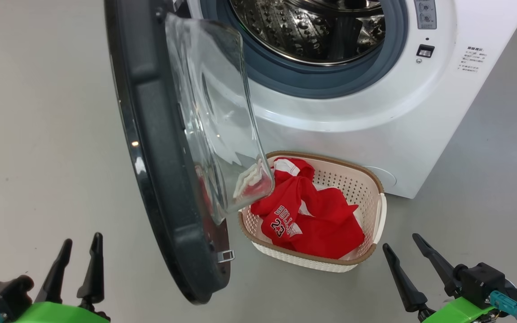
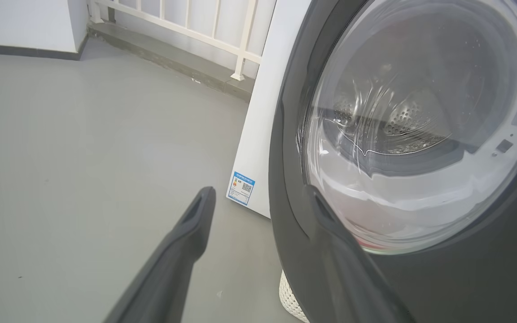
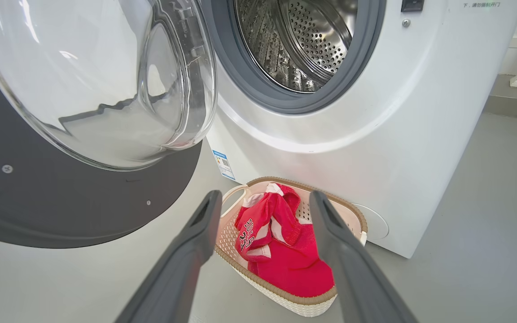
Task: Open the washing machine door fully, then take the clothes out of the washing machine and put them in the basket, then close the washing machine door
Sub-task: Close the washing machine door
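Observation:
The washing machine [image 1: 366,112] stands with its door [image 1: 159,143] swung open toward me, glass bowl [image 1: 216,116] facing right. The steel drum [image 1: 312,27] looks bare inside. The red clothes [image 1: 312,215], printed "BULLS 23", lie in the cream basket [image 1: 377,197] on the floor below the opening. My left gripper [image 1: 81,255] is open, low at the left, outside the door's black rim [image 2: 294,179]. Open too, my right gripper [image 1: 404,249] hovers low at the right, just right of the basket [image 3: 285,300], pointing at the clothes [image 3: 285,255].
Grey floor [image 1: 38,134] stretches to the left of the door and to the right of the machine. A white railing [image 2: 186,27] on a low kerb runs behind the machine. A blue label [image 2: 241,188] sits on the machine's lower corner.

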You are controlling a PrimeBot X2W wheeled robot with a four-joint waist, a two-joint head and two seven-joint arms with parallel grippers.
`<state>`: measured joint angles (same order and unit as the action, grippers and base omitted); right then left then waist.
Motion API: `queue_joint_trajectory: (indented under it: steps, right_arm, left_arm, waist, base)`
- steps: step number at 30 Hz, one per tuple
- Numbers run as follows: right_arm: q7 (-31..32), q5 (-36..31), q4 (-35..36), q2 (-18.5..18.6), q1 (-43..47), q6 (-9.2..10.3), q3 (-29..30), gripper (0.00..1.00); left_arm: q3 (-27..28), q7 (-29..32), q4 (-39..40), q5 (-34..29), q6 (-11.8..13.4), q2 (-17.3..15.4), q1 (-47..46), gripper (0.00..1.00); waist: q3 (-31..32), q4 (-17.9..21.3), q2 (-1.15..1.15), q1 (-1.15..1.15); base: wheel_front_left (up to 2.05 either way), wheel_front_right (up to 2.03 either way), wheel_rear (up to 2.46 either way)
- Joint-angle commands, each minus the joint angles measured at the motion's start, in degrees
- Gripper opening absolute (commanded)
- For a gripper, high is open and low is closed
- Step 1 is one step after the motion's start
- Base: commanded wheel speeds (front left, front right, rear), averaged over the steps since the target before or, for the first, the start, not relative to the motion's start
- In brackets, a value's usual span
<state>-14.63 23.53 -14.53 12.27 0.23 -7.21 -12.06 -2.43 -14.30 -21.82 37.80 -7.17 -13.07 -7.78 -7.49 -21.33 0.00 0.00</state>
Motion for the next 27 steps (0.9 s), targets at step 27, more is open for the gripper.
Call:
queue_joint_trajectory:
  steps: [27]
  right_arm:
    - [-0.4, -0.5, 1.0, 0.0, 1.2, -0.28, -0.8, 1.0]
  left_arm:
    - [13.5, -0.7, 7.7, -25.0, -0.3, 8.3, 5.2, 1.0]
  waist:
    - [1.6, 0.5, 0.0, 0.0]
  base:
    - [0.0, 0.0, 0.0]
